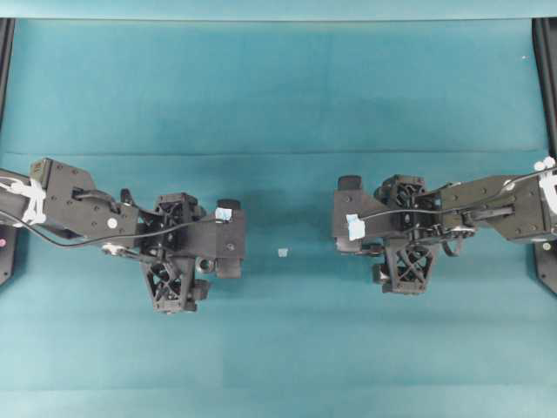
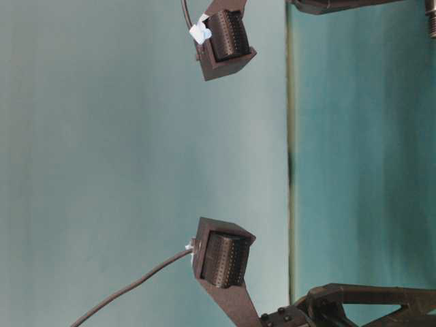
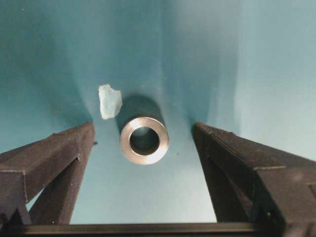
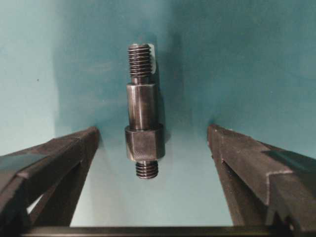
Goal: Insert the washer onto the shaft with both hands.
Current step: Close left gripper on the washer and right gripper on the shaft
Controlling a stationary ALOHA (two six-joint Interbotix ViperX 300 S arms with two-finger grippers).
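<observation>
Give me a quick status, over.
Both jaws open, empty. Washer flat between left jaws, shaft between right jaws, neither touched. Tape scrap beside washer, not blocking.

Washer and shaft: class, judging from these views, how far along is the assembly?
Done: each gripper is placed around its part. In hand: nothing gripped; the washer lies flat between the open left gripper, and the shaft lies between the open right gripper. Left: grasping both, lifting, aligning, threading washer onto shaft.

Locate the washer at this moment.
In the left wrist view, the washer lies flat on the teal mat, between the open end effector's fingers, beside a tape scrap.
</observation>
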